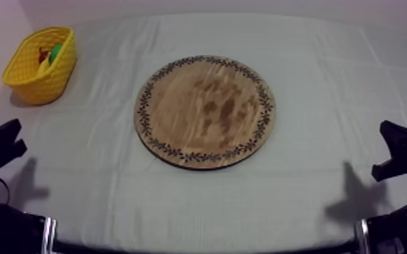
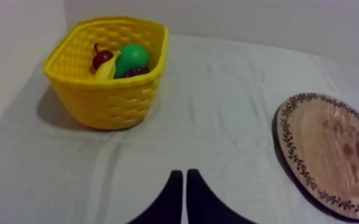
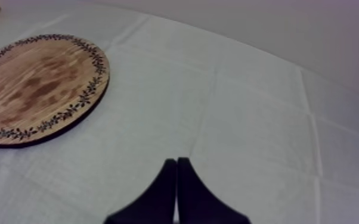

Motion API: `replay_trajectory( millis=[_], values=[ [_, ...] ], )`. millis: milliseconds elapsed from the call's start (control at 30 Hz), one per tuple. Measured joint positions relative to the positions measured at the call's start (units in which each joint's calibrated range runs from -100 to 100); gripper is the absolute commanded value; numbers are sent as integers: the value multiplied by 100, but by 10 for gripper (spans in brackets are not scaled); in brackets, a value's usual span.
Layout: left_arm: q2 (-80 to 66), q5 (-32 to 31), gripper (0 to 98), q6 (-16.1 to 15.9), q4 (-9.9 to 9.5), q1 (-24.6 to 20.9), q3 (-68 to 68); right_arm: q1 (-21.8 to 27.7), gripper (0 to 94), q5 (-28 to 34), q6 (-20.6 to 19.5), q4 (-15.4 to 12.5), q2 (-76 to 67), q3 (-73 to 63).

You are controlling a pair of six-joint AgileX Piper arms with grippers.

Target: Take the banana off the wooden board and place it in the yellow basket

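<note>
We see the banana (image 2: 105, 68) in the yellow basket (image 2: 107, 102); our left tool (image 2: 182, 174) and right tool (image 3: 176, 161) sit clenched on nothing above the tabletop (image 1: 301, 196).

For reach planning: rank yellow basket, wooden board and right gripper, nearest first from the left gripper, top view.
1. yellow basket, far left corner.
2. wooden board, table centre.
3. right gripper, opposite side.

The yellow basket (image 2: 107, 101) hides most of the banana (image 2: 107, 67); grapes (image 2: 135, 71) likewise.
</note>
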Motion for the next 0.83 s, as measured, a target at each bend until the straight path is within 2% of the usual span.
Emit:
replay_trajectory(
  millis=[267, 367, 633, 833],
  values=[
    [-294, -331, 0, -278, -57, -83, 440, 0, 3, 0, 0, 0, 0, 0],
    [-404, -513, 0, -289, -63, -83, 508, 0, 3, 0, 0, 0, 0, 0],
    [-807, -768, 0, 426, -69, -42, 570, 0, 3, -2, 0, 0, 0, 0],
    [-855, -768, 0, 618, -73, -149, 570, 0, 3, -2, 0, 0, 0, 0]
  ],
)
